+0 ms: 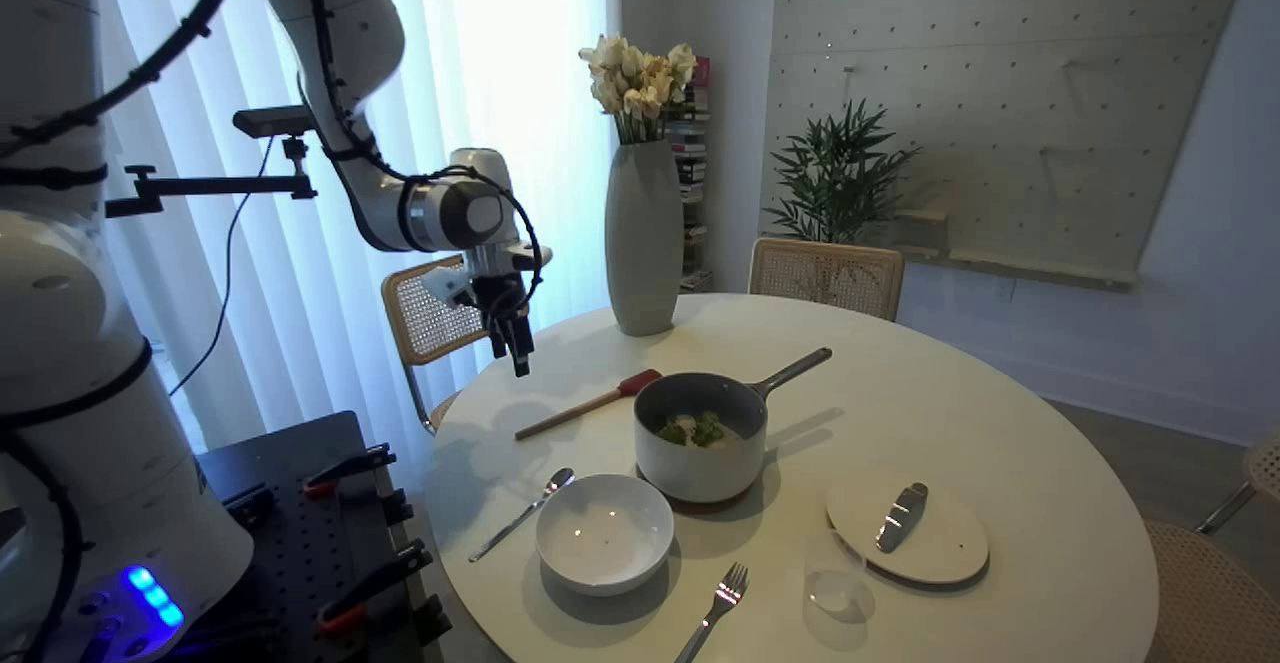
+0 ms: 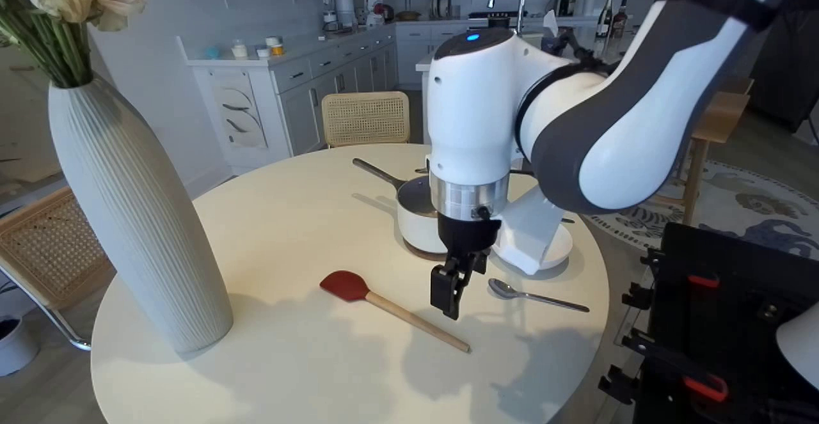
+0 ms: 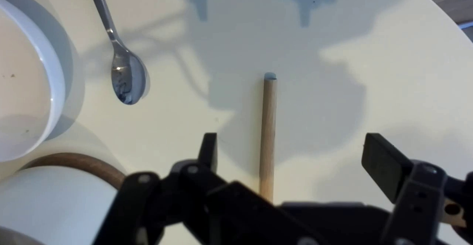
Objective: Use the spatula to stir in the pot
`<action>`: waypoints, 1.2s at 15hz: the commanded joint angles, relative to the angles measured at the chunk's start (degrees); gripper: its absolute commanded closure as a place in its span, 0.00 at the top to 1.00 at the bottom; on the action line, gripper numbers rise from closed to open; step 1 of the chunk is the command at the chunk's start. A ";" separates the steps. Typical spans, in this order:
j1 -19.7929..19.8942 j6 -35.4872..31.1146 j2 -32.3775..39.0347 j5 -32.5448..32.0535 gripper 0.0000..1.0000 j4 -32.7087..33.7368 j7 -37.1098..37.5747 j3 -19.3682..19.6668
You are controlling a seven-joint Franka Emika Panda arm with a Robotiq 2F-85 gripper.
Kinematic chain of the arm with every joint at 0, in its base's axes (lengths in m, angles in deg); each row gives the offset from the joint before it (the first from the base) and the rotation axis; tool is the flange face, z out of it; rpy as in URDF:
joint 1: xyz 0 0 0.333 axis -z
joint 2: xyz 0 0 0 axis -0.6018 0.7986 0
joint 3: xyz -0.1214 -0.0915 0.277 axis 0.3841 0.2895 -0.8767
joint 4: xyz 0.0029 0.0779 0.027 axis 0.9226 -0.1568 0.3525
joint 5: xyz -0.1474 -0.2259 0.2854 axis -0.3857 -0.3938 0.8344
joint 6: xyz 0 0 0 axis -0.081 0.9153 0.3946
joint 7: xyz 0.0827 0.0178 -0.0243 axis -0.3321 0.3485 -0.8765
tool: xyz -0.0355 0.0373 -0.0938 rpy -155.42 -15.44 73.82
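The spatula lies flat on the table, its reddish head and pale wooden handle both showing in the exterior views. In the wrist view only the handle shows; the head is hidden. My gripper is open and empty, its fingers spread to either side of the handle as seen from above. Both exterior views put the gripper above the table, apart from the spatula. The pot, pale outside and dark grey inside, has a long dark handle and greenish contents. In an exterior view the arm partly covers the pot.
A brown trivet is under the pot. Close by are a white bowl and a spoon. Farther round are a fork, a clear glass and a plate bearing a knife. A tall vase stands near the edge.
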 commanded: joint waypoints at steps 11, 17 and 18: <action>-13.67 -13.75 12.39 2.53 1.00 3.89 -1.60 14.91; -18.79 -17.44 16.52 6.00 1.00 4.70 -1.95 19.84; -19.03 -18.12 17.25 6.88 1.00 4.89 -2.38 20.05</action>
